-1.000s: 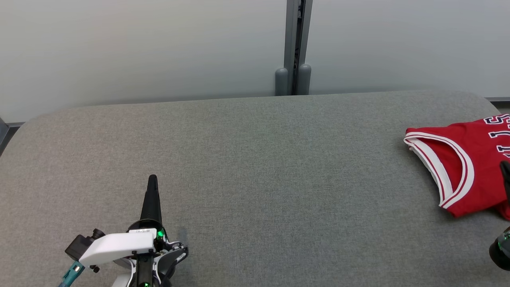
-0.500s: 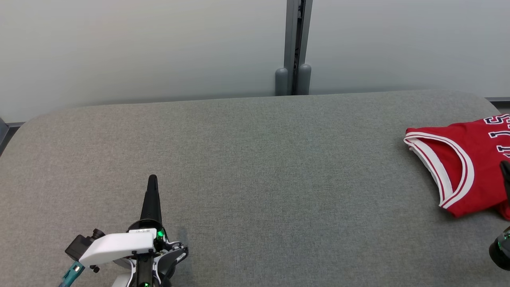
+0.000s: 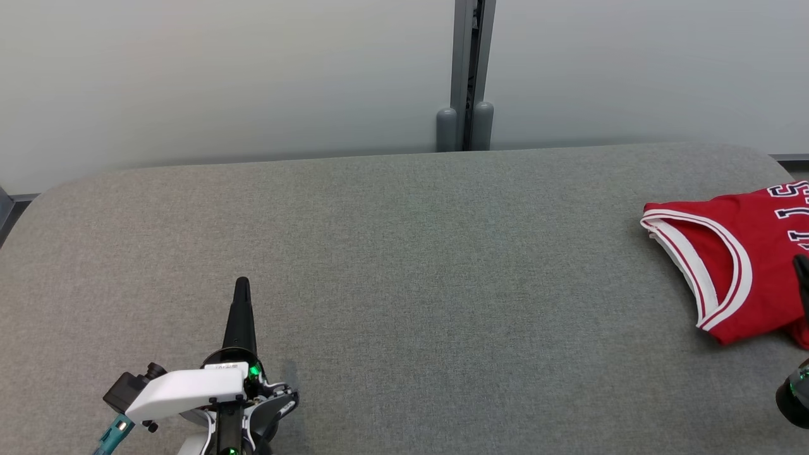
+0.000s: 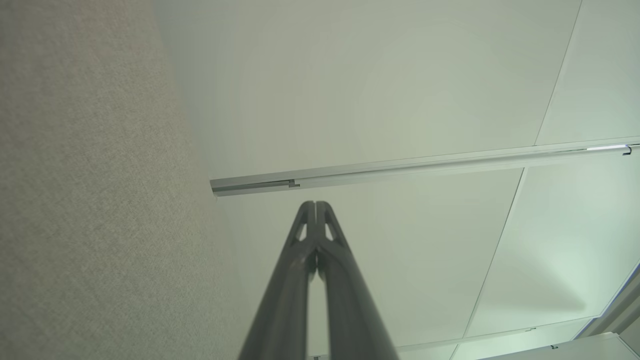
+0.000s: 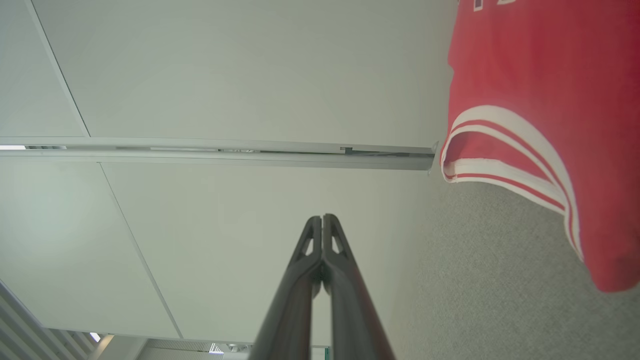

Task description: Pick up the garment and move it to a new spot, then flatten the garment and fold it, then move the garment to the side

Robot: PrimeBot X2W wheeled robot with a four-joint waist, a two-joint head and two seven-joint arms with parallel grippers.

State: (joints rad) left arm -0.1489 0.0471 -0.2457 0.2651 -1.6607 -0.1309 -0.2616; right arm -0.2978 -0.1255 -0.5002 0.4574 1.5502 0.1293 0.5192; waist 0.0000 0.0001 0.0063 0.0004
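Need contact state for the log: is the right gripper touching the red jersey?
Apart. Right wrist view: the shut right gripper points at the wall, with open air between it and the jersey.

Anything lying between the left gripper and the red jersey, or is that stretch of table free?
Nothing visible is in the way: just grey table between the shut left gripper and the red jersey at the far right. The right gripper, also shut, is beside the jersey.

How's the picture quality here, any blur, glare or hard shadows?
Head view: even soft light, sharp, faint shadow under the jersey. Left wrist view: left fingers blur toward the bottom edge, glint on the rail. Right wrist view: right fingers blur likewise, jersey slightly soft.
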